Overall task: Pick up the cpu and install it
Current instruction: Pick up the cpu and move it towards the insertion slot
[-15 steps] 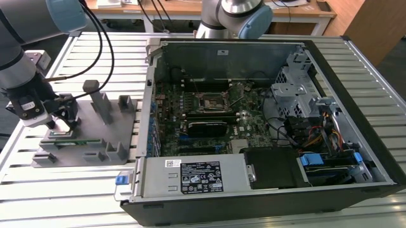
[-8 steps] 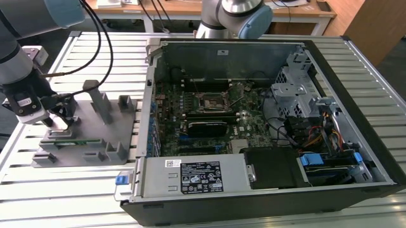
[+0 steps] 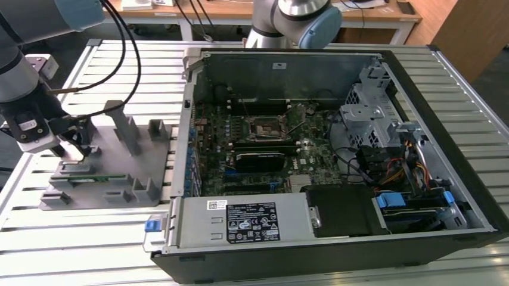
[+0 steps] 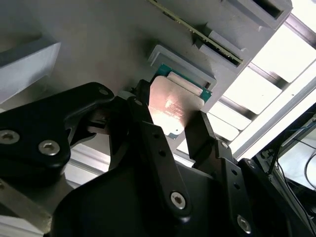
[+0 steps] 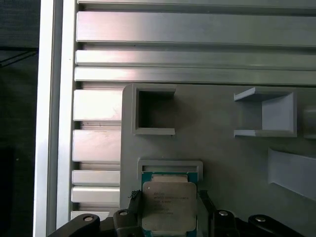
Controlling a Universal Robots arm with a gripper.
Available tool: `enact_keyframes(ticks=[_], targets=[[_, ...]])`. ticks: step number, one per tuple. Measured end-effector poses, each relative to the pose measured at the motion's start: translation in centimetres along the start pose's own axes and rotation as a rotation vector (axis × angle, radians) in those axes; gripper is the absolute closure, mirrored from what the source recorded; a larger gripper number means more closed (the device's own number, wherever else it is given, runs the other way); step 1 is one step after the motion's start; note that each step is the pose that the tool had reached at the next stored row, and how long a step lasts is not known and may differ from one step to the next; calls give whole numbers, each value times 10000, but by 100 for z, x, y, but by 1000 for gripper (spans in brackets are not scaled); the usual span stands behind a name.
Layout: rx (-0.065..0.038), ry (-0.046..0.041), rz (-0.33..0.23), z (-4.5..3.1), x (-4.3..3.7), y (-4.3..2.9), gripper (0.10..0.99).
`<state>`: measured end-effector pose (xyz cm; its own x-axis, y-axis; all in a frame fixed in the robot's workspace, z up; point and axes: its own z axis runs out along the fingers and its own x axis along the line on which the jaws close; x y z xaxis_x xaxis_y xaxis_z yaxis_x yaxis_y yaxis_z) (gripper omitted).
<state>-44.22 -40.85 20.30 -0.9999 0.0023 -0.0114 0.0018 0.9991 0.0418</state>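
black jaws, closest to us in the second wrist view, look clenched on two opposite edges of the cpu (image 4: 173, 106), which lies in its shallow walled pocket on the grey fixture tray (image 5: 222, 163). we judge the pocket keeps the chip square so it can be taken by its edges, face untouched. well apart on the slatted bench (image 3: 87, 238), the opened computer case (image 3: 318, 65) lies on its side, its socket (image 3: 263, 126) turned upward for access.
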Motion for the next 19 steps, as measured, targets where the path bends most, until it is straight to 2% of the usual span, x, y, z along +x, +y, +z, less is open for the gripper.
enact_keyframes(ticks=[4,8,19], targets=[[-3,4,0,-7,0,0,557],[-4,1,0,-54,-1,2,557],[-5,1,0,-277,-2,12,557]])
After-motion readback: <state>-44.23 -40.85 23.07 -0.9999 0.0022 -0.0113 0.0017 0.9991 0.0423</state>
